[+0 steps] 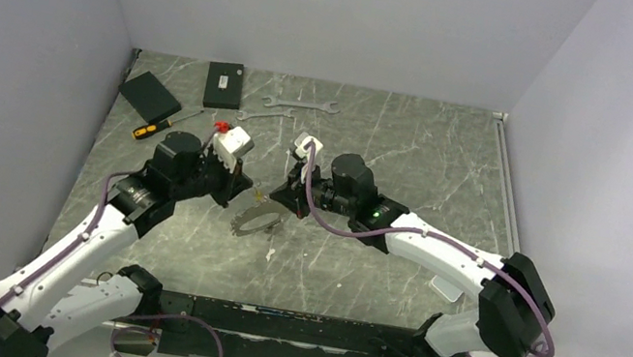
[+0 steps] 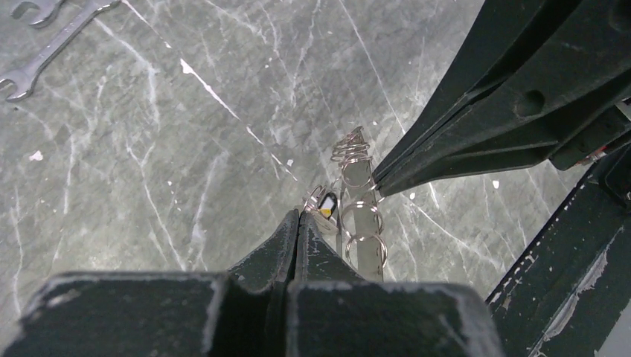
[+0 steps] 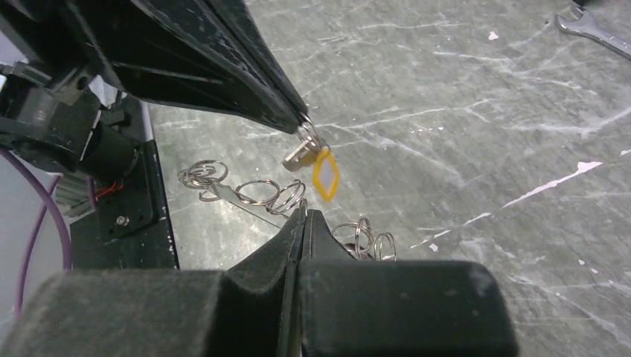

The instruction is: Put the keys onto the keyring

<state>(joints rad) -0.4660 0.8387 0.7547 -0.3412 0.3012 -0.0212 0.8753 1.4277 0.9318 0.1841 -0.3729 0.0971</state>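
Low over the grey marbled tabletop (image 1: 355,274), a large thin silvery keyring (image 1: 254,223) strung with small wire loops hangs between the two arms, its wire pinched in the closed right hand (image 3: 303,217). Whether its lower edge rests on the surface cannot be told. Just to the left, the left hand (image 2: 299,217) is clamped shut on a tiny silvery key with a brass-yellow tag (image 3: 316,160). The key dangles from the fingertips just beside the ring's wire, apparently not touching it. No key looks threaded yet, and no other key can be made out.

The risk lies at the meeting point. Both grips are fingertip-thin, so a nudge of key against wire could twist the key out of the left hand or swing the slack ring away. The ring's own wire loops crowd the wire and may snag the tag or block the key's hole. The two sets of black fingers, nearly tip to tip, could also collide. A dropped key would be hard to spot on the veined stone.

Farther back, well apart from the work, lie a screwdriver with a yellow-and-black handle (image 1: 154,128), two flat silver wrenches (image 1: 301,105), a flat black pad (image 1: 150,94) and a black rectangular box (image 1: 224,84). None stands in the way.
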